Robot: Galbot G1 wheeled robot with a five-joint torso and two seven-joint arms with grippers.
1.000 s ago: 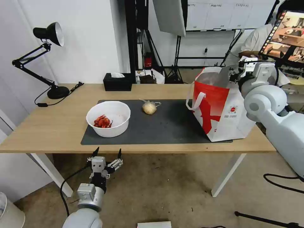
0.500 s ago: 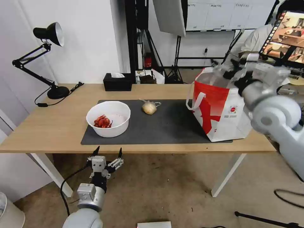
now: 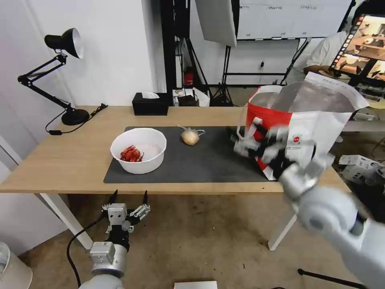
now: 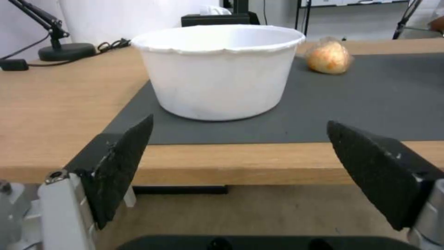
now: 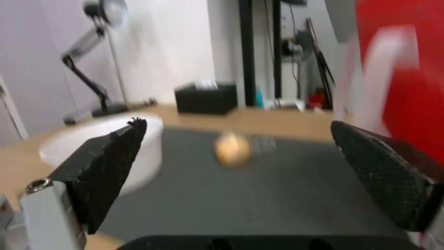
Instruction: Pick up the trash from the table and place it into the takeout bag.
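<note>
Both grippers empty, trash waiting on the counter

The left gripper (image 3: 127, 199) hangs spread wide in front of the counter (image 3: 68, 160) edge, the bowl (image 3: 138, 150) just beyond; the right gripper (image 3: 256, 144), also wide and empty, faces the knotted bag (image 3: 190, 136), takeout bag (image 3: 304, 120) close beside it. It could snag the strap. The bag's logo text is unreadable.

mat (image 3: 216, 160) bare between knotted bag (image 3: 190, 137) and takeout bag (image 3: 296, 132) | bowl (image 3: 138, 150) blocks left

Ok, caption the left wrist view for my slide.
Open left gripper in front of the table edge, facing the white bowl and bagged lump on the mat.
</note>
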